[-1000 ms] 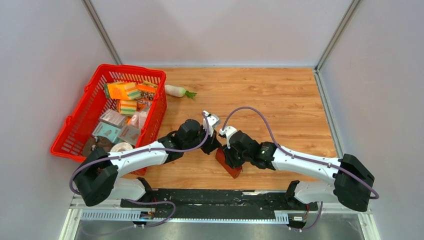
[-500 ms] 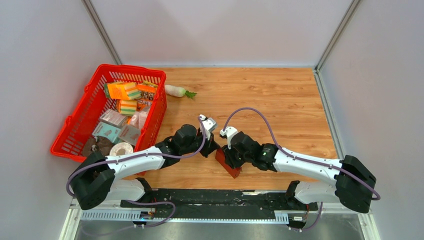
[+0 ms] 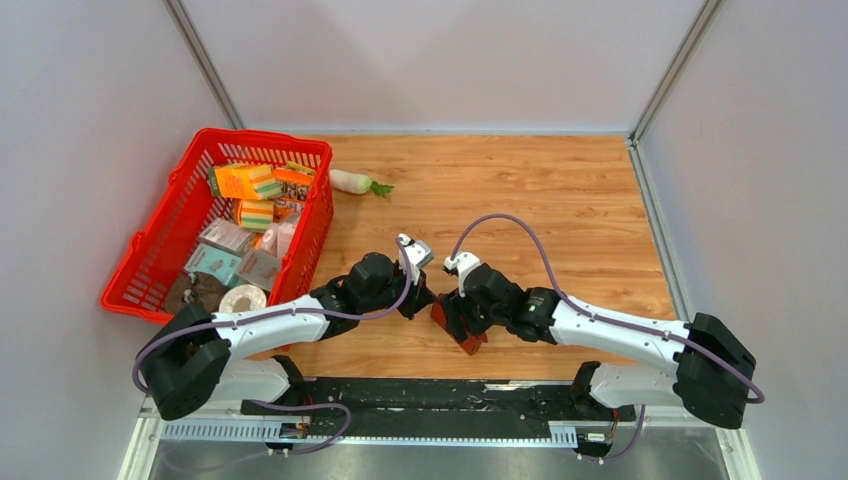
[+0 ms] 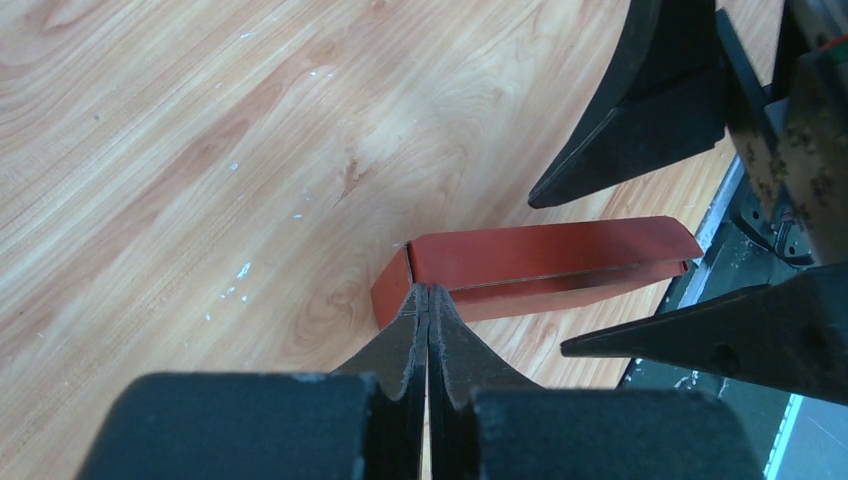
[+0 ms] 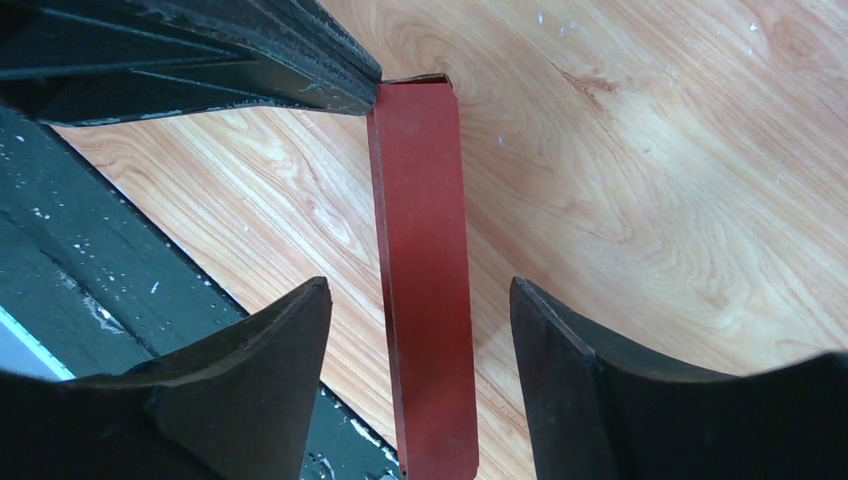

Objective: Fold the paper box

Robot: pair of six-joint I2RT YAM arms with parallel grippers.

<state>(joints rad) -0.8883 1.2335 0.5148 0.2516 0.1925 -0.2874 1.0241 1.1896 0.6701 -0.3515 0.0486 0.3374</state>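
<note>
The paper box (image 5: 425, 270) lay on the counter (image 5: 650, 150), its long axis running between the parted jaws of the right gripper (image 5: 418, 288), which straddled its narrow width without contact, while the left gripper (image 4: 428, 292), jaws pressed together, touched one end.

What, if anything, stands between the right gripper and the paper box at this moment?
Nothing visible does. The right gripper is open and straddles the paper box, with only bare table in the gaps. The left gripper, shut, meets one end of the box, outside those gaps.
</note>
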